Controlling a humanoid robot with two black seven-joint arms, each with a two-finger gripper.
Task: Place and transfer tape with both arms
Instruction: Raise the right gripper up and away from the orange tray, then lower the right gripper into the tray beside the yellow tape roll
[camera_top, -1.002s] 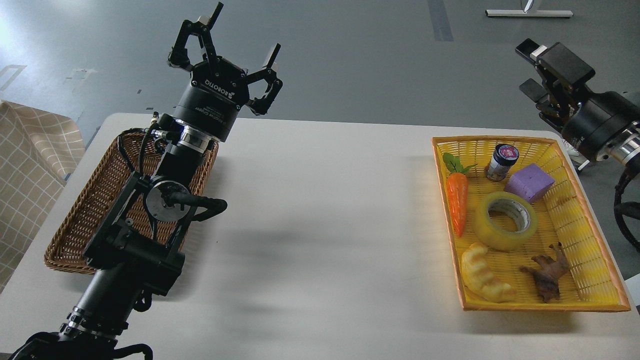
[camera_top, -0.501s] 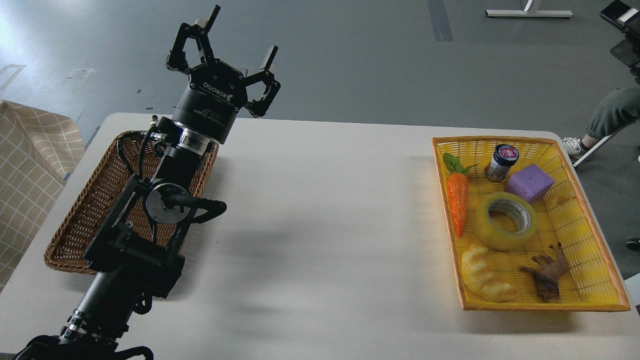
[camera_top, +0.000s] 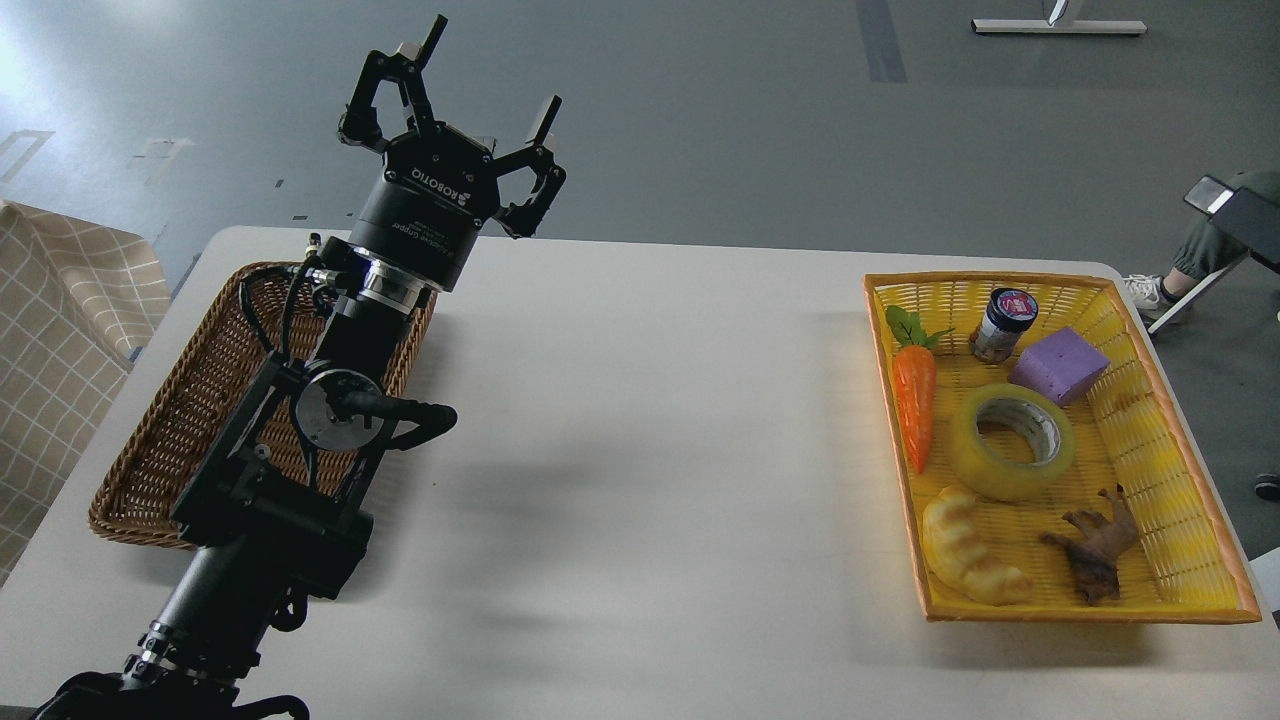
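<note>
The tape (camera_top: 1010, 455), a translucent yellow roll with a pale core, lies flat in the middle of the yellow basket (camera_top: 1170, 590) at the table's right. My left gripper (camera_top: 490, 68) is open and empty, pointing up and away above the far end of the brown wicker basket (camera_top: 160, 440), far left of the tape. Of my right gripper, only a black finger with a white tip (camera_top: 1225, 205) shows at the right edge, beyond the table; I cannot tell its state.
The yellow basket also holds a toy carrot (camera_top: 915, 405), a small jar (camera_top: 1000, 325), a purple block (camera_top: 1058, 365), a pale dumpling toy (camera_top: 965, 548) and a brown figure (camera_top: 1095, 550). A person's leg and shoe (camera_top: 1150, 292) are beyond the table's right corner.
My right arm moved sideways away from the yellow basket's far right corner, almost leaving the view, and sank slightly. The left arm barely shifted.
</note>
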